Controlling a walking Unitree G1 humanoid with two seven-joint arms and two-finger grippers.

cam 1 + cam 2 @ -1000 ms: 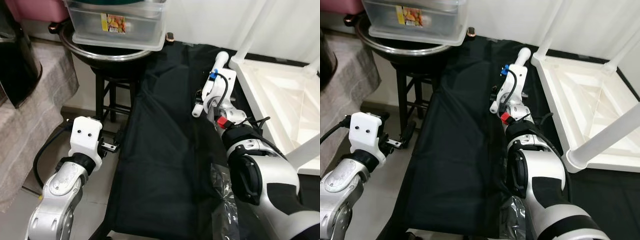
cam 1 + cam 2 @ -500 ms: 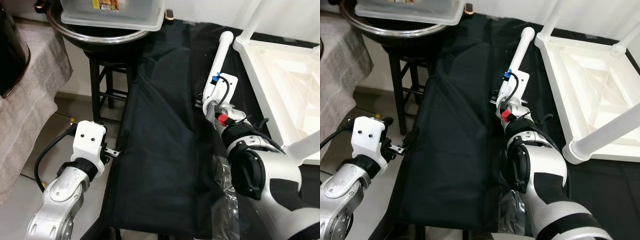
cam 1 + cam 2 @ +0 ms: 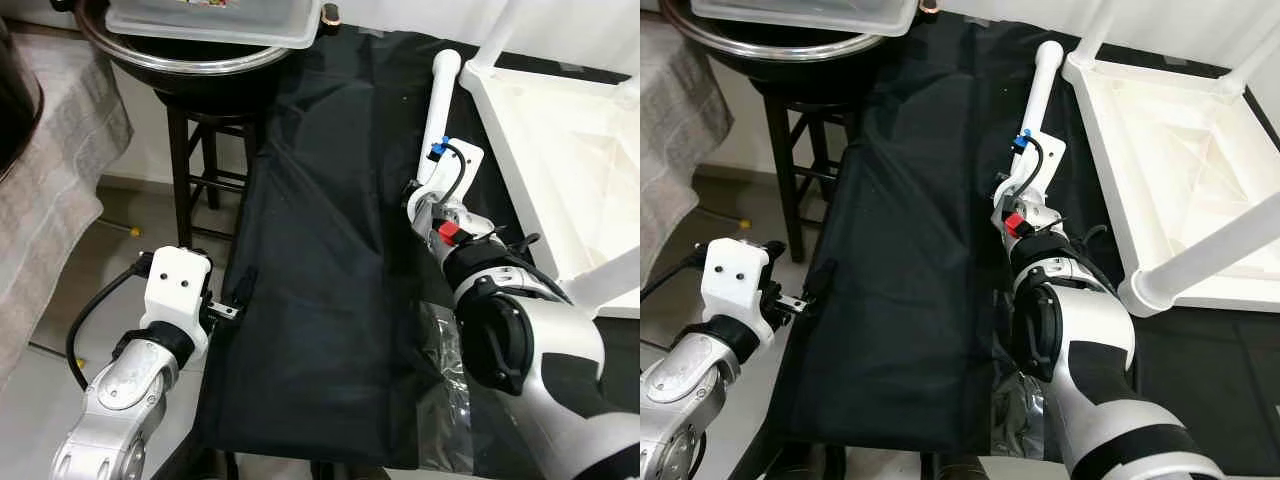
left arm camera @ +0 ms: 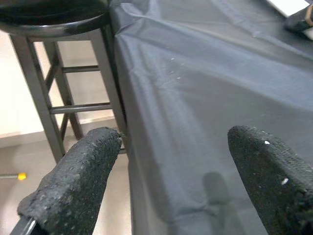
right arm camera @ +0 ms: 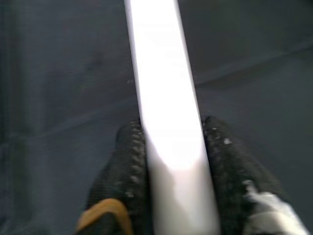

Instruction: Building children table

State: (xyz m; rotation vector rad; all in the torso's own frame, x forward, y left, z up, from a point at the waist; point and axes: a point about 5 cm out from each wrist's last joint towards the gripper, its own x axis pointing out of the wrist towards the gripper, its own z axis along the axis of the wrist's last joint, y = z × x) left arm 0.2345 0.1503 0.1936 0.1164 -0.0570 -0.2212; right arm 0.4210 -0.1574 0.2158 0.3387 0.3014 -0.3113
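Observation:
An upturned white children's table top [image 3: 560, 150] lies on the black cloth at the right, with white legs [image 3: 1200, 262] rising from its corners. A loose white table leg [image 3: 437, 110] points away from me over the cloth, and my right gripper [image 5: 171, 147] is shut on its near end, one black finger [image 5: 128, 161] on each side. Low on the left, my left gripper [image 4: 171, 166] hangs open beside the cloth's edge, holding nothing.
A black cloth [image 3: 330, 260] covers the work surface. A black stool [image 3: 205, 150] at the left carries a steel basin and a clear plastic bin [image 3: 210, 15]. A grey-draped surface [image 3: 50, 190] stands further left. Crinkled clear plastic [image 3: 445, 400] lies by my right arm.
The camera has tilted down, shifting the scene upward. My right gripper has swung the leg so it points farther away, its tip close to the table top's corner. The left arm has moved down and a little sideways.

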